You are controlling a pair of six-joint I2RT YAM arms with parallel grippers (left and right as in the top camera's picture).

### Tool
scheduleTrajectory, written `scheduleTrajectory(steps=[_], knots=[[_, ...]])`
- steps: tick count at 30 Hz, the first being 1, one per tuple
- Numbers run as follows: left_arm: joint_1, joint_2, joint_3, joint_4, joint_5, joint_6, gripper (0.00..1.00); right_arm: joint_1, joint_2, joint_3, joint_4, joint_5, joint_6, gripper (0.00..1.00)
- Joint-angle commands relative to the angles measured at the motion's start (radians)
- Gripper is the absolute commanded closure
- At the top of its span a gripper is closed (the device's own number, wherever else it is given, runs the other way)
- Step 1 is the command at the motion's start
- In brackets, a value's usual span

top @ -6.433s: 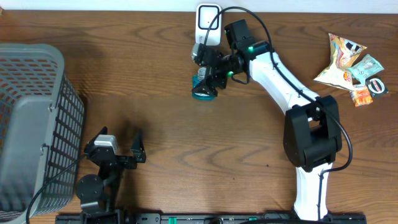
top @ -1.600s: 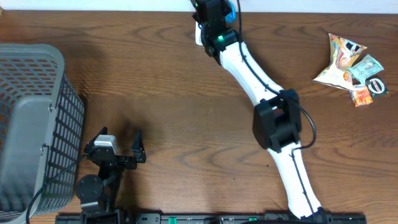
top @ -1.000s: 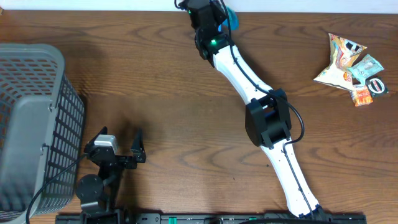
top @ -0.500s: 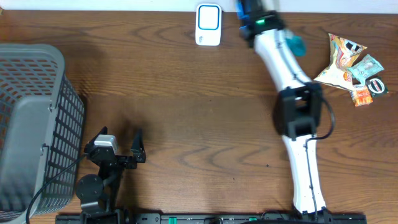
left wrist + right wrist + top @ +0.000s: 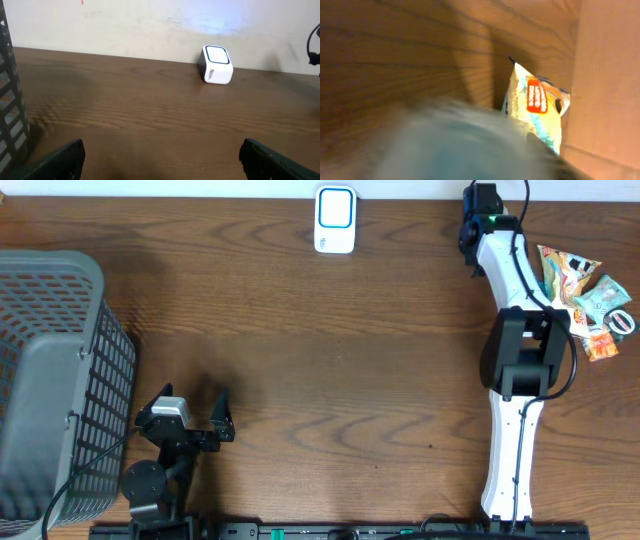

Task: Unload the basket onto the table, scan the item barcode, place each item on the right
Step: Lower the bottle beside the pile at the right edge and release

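At top centre of the surface (image 5: 300, 330), white scanner (image 5: 334, 220); at lower left, left pincer (image 5: 222, 416) spread wide, empty; at upper right, right pincer (image 5: 474, 202) near snack packets (image 5: 570, 275), open or closed impossible to tell; blurred bluish item (image 5: 455, 145) across the right wrist view's lower half.

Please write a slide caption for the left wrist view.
Open left claw faces the white barcode scanner near the wall.

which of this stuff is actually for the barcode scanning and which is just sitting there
For the job: scanner; right arm; blurred blue-grey thing in the right wrist view, maybe the item.
Lying about: basket; snack packets; left claw, open and idle.
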Motion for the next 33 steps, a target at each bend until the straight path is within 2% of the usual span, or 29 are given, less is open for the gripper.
scheduleTrajectory(steps=[1, 2, 3, 8, 13, 16, 19, 21, 29, 33], knots=[[-0.002, -0.005, -0.018, -0.028, 0.016, 0.009, 0.02, -0.013, -0.05, -0.002, -0.036, -0.02, 0.106, 0.2], [-0.002, -0.005, -0.018, -0.028, 0.016, 0.009, 0.02, -0.008, -0.053, 0.008, -0.061, -0.023, 0.114, 0.08], [-0.002, -0.005, -0.018, -0.028, 0.016, 0.008, 0.02, -0.002, -0.06, 0.016, -0.079, -0.035, 0.119, 0.01], [-0.002, -0.005, -0.018, -0.028, 0.016, 0.009, 0.02, 0.037, -0.136, 0.059, -0.162, -0.207, 0.17, 0.01], [-0.002, -0.005, -0.018, -0.028, 0.016, 0.008, 0.02, 0.081, -0.279, 0.071, -0.269, -0.339, 0.329, 0.01], [-0.002, -0.005, -0.018, -0.028, 0.016, 0.009, 0.02, 0.094, -0.379, 0.071, -0.36, -0.586, 0.403, 0.01], [-0.002, -0.005, -0.018, -0.028, 0.016, 0.009, 0.02, 0.095, -0.465, 0.071, -0.449, -0.857, 0.424, 0.01], [-0.002, -0.005, -0.018, -0.028, 0.016, 0.009, 0.02, 0.094, -0.521, 0.071, -0.509, -0.965, 0.428, 0.01], [-0.002, -0.005, -0.018, -0.028, 0.016, 0.008, 0.02, 0.095, -0.633, 0.071, -0.55, -0.992, 0.427, 0.01], [-0.002, -0.005, -0.018, -0.028, 0.016, 0.009, 0.02, 0.091, -0.65, 0.071, -0.642, -0.87, 0.38, 0.01]])
